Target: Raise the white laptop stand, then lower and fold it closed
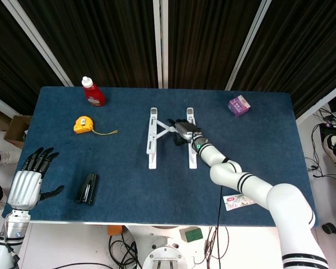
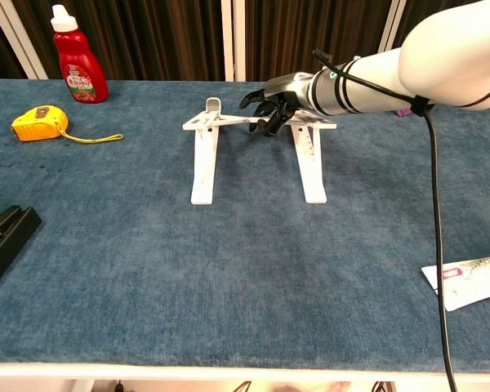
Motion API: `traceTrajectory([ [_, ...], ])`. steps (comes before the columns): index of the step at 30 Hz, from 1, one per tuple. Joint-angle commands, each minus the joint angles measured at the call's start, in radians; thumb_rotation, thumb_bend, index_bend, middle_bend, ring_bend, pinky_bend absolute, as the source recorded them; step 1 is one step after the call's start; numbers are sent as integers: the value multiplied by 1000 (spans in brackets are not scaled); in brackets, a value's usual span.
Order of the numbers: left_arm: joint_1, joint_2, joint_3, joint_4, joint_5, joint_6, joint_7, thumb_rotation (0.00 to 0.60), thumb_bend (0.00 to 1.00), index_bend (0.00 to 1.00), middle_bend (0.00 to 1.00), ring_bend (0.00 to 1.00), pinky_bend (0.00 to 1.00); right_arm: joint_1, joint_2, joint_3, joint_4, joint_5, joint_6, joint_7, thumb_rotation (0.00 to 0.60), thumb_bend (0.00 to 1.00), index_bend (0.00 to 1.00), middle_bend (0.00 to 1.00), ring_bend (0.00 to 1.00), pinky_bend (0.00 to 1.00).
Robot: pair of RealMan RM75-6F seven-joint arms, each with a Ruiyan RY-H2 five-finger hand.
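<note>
A table point(image 1: 129, 190) covered in blue cloth is carrying a white laptop stand point(image 1: 152, 140) at its middle, a red bottle point(image 1: 93, 92), a yellow tape measure point(image 1: 83, 124), a black stapler point(image 1: 88, 188), a purple box point(image 1: 239, 105) and a printed leaflet point(image 1: 239, 200).

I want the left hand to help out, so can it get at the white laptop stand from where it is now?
Probably not yet: the left hand hangs open over the table's near-left corner, while the white laptop stand sits mid-table, with the black stapler lying between.
</note>
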Motion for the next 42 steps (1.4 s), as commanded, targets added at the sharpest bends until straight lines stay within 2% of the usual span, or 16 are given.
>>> traceTrajectory([
  [1,-2,-3,0,5,7,0,-5,600,69,173,106,44,151,-67,87,14,-159,-76,10,37,600,730,0,229,0,0],
  [9,-7,-17,0,20,23,1,-18,600,69,173,107,44,151,-204,229,-19,-474,-210,89,71,600,730,0,231,0,0],
  [14,-12,-22,0,27,31,-2,-24,600,69,173,106,44,151,-285,306,-44,-630,-269,112,124,600,722,0,221,0,0],
  [18,-14,-24,-1,29,38,1,-27,600,69,173,107,44,151,-338,361,-63,-723,-328,132,156,600,631,0,195,0,0],
  [20,-16,-25,-1,28,41,-1,-28,600,69,173,107,44,151,-364,386,-65,-761,-365,160,171,600,530,0,172,0,0],
  [21,-17,-25,-1,27,42,-1,-27,600,69,173,107,44,151,-377,396,-64,-774,-384,182,175,600,434,0,160,0,0],
  [23,-20,-26,-1,26,46,-2,-25,600,69,173,107,44,151,-412,418,-68,-796,-451,262,166,600,216,0,140,0,0],
  [26,-20,-25,0,22,50,-1,-19,600,69,173,107,44,151,-470,458,-93,-815,-560,402,123,600,82,0,121,0,0],
  [30,-17,-22,0,16,48,2,-17,600,69,173,107,44,151,-551,524,-155,-805,-678,565,41,600,27,0,91,0,0],
  [33,-20,-21,-2,11,47,-1,-16,600,69,173,107,44,151,-596,559,-188,-775,-707,639,-13,600,3,0,63,0,0],
  [38,-26,-20,-2,-5,59,-2,-10,600,69,173,107,44,151,-634,575,-203,-743,-697,692,-13,600,0,0,49,0,0],
  [42,-27,-24,-1,-14,62,-3,-3,600,69,173,106,44,151,-622,513,-240,-699,-763,694,-14,600,0,0,49,0,0],
])
